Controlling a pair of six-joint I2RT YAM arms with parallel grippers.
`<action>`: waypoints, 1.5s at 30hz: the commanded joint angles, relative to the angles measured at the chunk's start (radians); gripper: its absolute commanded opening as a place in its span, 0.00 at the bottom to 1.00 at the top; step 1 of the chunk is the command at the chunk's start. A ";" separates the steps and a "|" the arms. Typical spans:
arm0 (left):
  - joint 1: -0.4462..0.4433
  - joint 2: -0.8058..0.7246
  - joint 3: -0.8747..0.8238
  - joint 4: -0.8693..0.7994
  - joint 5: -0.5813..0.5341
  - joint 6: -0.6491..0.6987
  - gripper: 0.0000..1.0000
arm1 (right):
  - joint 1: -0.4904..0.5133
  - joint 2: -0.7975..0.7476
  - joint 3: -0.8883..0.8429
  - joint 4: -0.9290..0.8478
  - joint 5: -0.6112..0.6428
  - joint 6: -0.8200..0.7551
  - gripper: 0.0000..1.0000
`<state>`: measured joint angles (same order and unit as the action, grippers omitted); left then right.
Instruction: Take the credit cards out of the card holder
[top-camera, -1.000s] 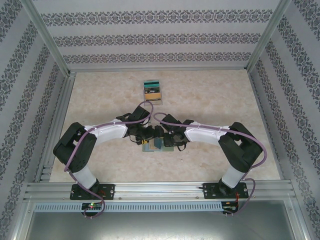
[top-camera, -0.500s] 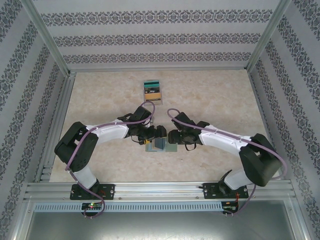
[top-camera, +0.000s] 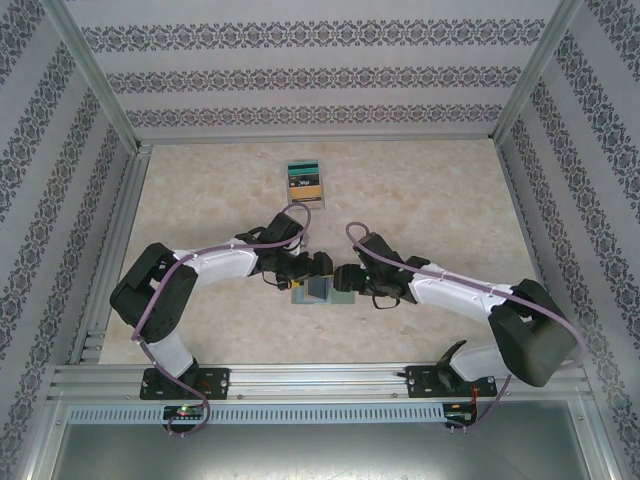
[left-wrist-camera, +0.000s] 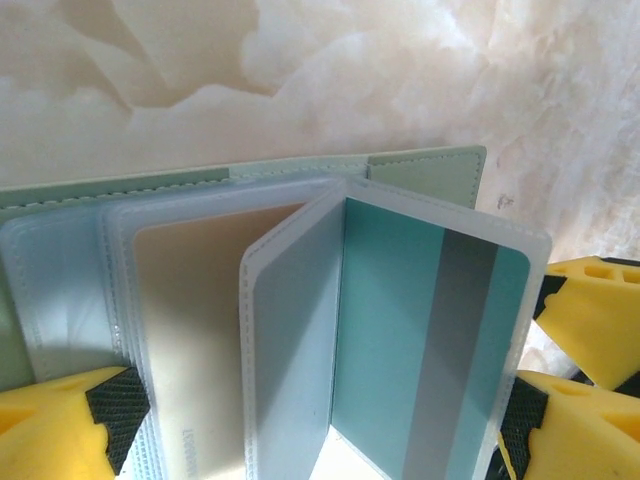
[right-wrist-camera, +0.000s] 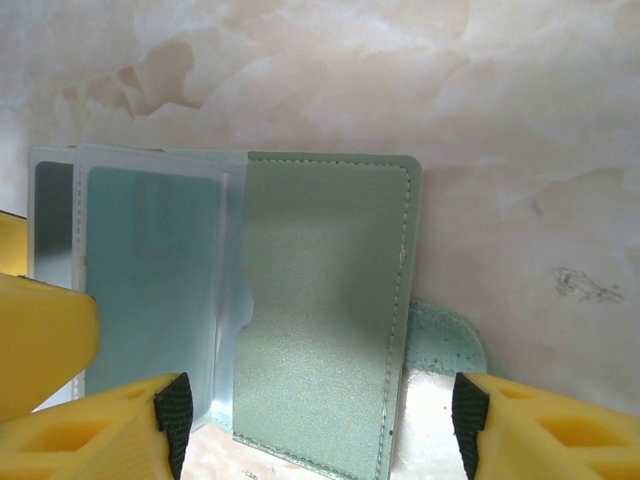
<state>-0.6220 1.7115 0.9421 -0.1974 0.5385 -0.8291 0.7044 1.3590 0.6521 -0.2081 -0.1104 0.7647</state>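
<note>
The card holder (top-camera: 322, 292) lies open on the table between both grippers. Its clear sleeves fan up in the left wrist view, one holding a tan credit card (left-wrist-camera: 190, 330), another a teal credit card (left-wrist-camera: 420, 340) with a grey stripe. My left gripper (left-wrist-camera: 318, 440) stands open wide, its pads (left-wrist-camera: 115, 410) astride the sleeves. My right gripper (right-wrist-camera: 320, 430) is open over the holder's grey-green cover panel (right-wrist-camera: 320, 320), beside the small tab (right-wrist-camera: 445, 340). A teal card (right-wrist-camera: 150, 270) shows there inside a sleeve.
A small stack of cards (top-camera: 304, 183) lies at the back middle of the marble table (top-camera: 440, 200). Aluminium frame rails (top-camera: 120, 230) and patterned walls close in the sides. The left gripper's yellow finger (right-wrist-camera: 40, 340) crowds the right wrist view's left edge.
The right arm's elbow has swung out to the right and dropped low, stretching the arm, with its gripper still at the holder. The left arm has barely shifted.
</note>
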 joint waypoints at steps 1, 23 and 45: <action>-0.025 0.054 0.009 -0.011 -0.012 -0.009 0.95 | 0.041 -0.076 -0.042 0.099 -0.104 0.002 0.74; -0.028 0.027 0.024 -0.077 -0.068 -0.006 0.94 | 0.093 -0.134 -0.108 0.085 0.001 0.006 0.73; -0.043 -0.021 0.085 -0.080 -0.056 -0.023 0.24 | -0.004 -0.022 -0.015 -0.064 0.042 -0.017 0.04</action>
<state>-0.6415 1.6577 0.9924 -0.2993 0.4625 -0.8486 0.7086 1.3388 0.6132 -0.2192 -0.1127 0.7536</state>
